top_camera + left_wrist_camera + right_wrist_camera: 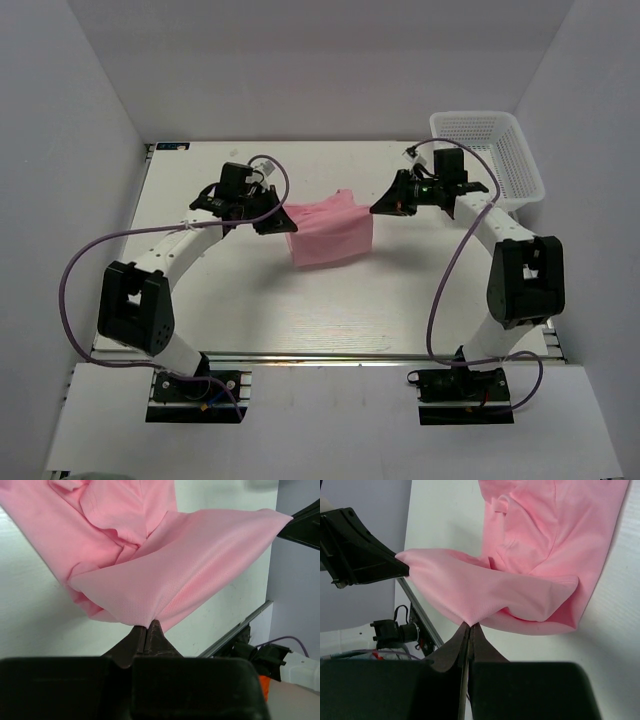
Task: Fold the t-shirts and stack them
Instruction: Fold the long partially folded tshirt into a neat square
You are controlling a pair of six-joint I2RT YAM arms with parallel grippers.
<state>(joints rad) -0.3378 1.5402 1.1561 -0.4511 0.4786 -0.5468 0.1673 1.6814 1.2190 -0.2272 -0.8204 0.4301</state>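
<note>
Light: bright, even, diffuse. Bench (330,310): faint soft shadows. Wrist views: housing behind left end effector (147,630) and right end effector (469,630) dark, blurred; shirt (200,565) ahead sharp, weave visible.

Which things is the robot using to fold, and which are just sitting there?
For the job:
the pink t-shirt
the left end effector, shut on its cloth
the right end effector, shut on its cloth too

Just lying about:
the white mesh basket, off at the far right
</note>
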